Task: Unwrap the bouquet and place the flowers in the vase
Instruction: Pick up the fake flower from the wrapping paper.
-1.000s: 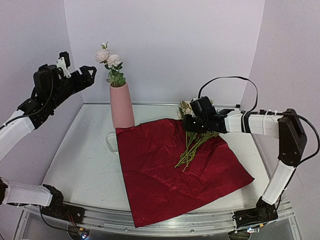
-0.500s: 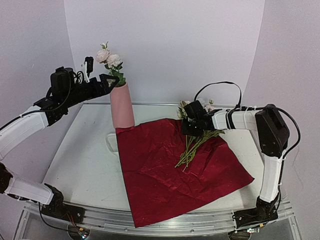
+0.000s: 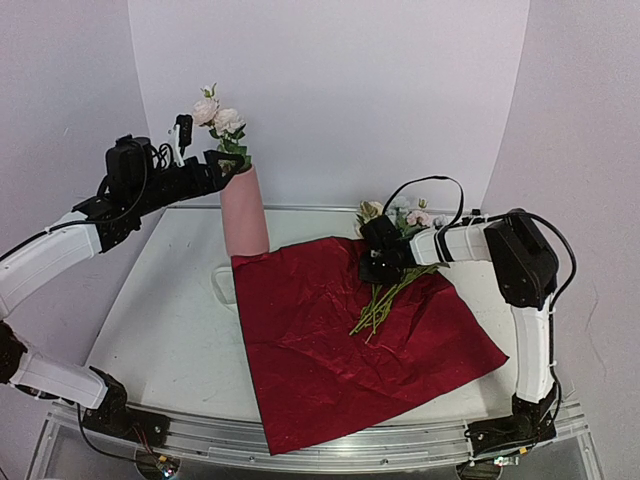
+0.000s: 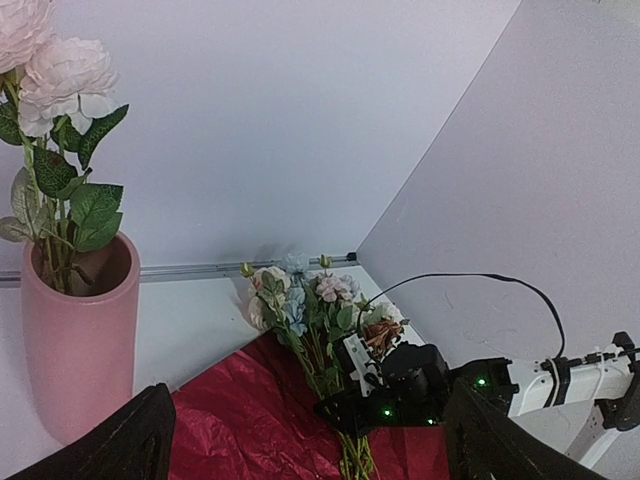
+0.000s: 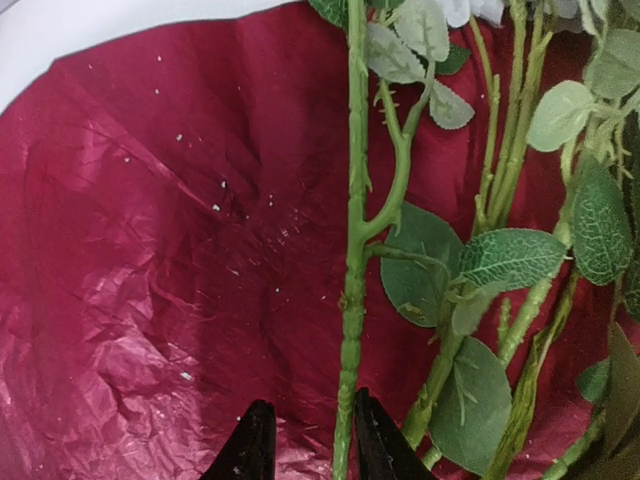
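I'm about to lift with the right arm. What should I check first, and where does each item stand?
1. Paper opened flat: ok, the red paper lies spread out.
2. Stem lined up: ok, one stem runs between the right fingers.
3. Grip closed: not ok, a gap shows beside the stem.
4. Vase upright: ok, the vase stands with flowers in it.
5. Vase mouth free: cannot tell, the open left fingers sit close to its rim.
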Action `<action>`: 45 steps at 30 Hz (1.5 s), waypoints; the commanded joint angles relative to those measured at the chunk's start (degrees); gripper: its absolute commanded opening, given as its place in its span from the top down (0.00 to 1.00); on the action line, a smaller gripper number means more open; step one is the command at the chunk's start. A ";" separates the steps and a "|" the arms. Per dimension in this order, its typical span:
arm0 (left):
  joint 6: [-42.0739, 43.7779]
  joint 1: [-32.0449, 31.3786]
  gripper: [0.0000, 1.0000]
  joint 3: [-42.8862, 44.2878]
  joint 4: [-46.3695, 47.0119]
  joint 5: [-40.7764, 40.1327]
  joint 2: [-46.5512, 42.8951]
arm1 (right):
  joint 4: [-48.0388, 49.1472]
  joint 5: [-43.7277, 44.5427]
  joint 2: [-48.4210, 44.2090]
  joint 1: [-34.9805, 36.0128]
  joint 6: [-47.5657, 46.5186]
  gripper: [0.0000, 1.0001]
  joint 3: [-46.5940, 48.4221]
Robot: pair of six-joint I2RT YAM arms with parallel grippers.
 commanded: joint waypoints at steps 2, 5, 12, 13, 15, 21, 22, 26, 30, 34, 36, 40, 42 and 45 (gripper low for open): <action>1.39 -0.20 0.05 -0.81 2.71 0.68 -0.51 | -2.78 -0.32 2.13 -0.39 0.55 0.77 2.67; 1.48 -0.20 0.05 -1.11 2.78 0.60 -0.71 | -3.05 -1.63 1.84 -0.39 1.19 0.92 3.12; 1.21 -0.21 0.05 -1.34 2.83 0.64 -0.86 | -2.26 -7.17 -2.34 -0.38 4.17 1.00 2.82; 1.16 -0.21 0.05 -1.40 2.81 0.68 -0.86 | -1.79 -7.89 -3.02 -0.38 4.83 1.00 2.55; 1.03 -0.20 0.05 -1.59 2.88 0.70 -0.79 | -0.67 -9.20 -4.20 -0.36 6.23 1.00 1.81; 0.75 -0.20 0.05 -1.88 3.06 1.21 -0.67 | 5.66 -15.50 -7.75 -0.39 9.53 1.00 -2.11; 0.72 -0.20 0.05 -1.93 3.06 1.32 -0.69 | 8.04 -17.45 -8.21 -0.39 9.73 1.00 -3.36; 0.41 -0.25 0.05 -2.00 3.14 1.86 -0.36 | 16.64 -24.46 -9.22 -0.35 9.91 1.00 -7.49; 0.09 -0.28 0.05 -2.12 3.20 2.33 -0.24 | 22.76 -30.63 -9.49 0.13 10.16 1.00 -9.93; -0.07 -0.37 0.05 -2.31 3.27 2.45 -0.08 | 27.72 -33.88 -10.34 2.10 8.87 1.00 -11.58; -0.28 -0.45 0.05 -2.29 3.29 2.65 0.07 | 28.82 -34.00 -10.98 3.72 7.24 1.00 -11.88; -0.57 -0.66 0.05 -2.22 3.35 3.18 0.44 | 34.66 -32.28 -14.80 6.72 4.25 1.00 -15.28; -0.74 -0.83 0.05 -2.19 3.40 3.39 0.65 | 37.67 -32.09 -16.26 7.76 3.63 1.00 -16.82; -0.94 -1.22 0.05 -1.88 3.44 3.65 0.93 | 44.29 -34.62 -17.56 8.85 4.24 1.00 -19.10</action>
